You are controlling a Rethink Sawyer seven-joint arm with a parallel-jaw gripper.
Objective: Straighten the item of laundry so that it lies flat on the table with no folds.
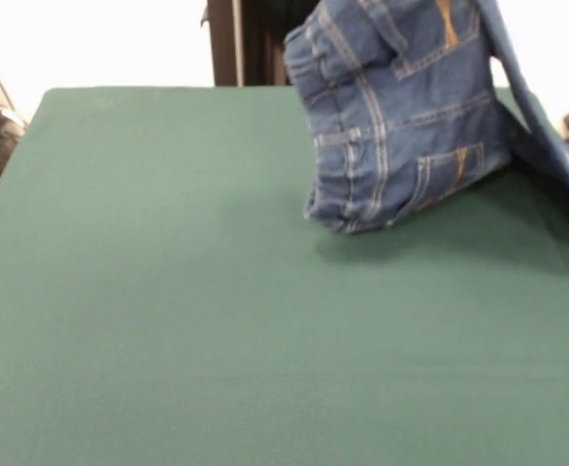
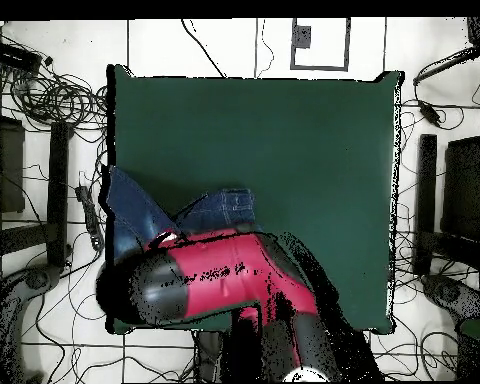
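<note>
The item of laundry (image 1: pixel 401 116), a small pair of blue jeans with tan stitching, hangs bunched and folded at the far right of the table (image 1: pixel 168 320). Its top runs out past the picture's upper edge. Its lower end is at or just above the green cloth, and I cannot tell if it touches. One flap trails off to the right. In the overhead view the jeans (image 2: pixel 134 210) show partly from under the red arm (image 2: pixel 214 275), near the table's (image 2: pixel 284 130) left edge. The arm hides the gripper there, and the front view does not reach it.
Cables and dark stands lie on the floor around the table (image 2: pixel 44 100). A dark post (image 1: pixel 224 44) stands behind the table's far edge. The jeans hang close to the table's side edge (image 2: pixel 109 200).
</note>
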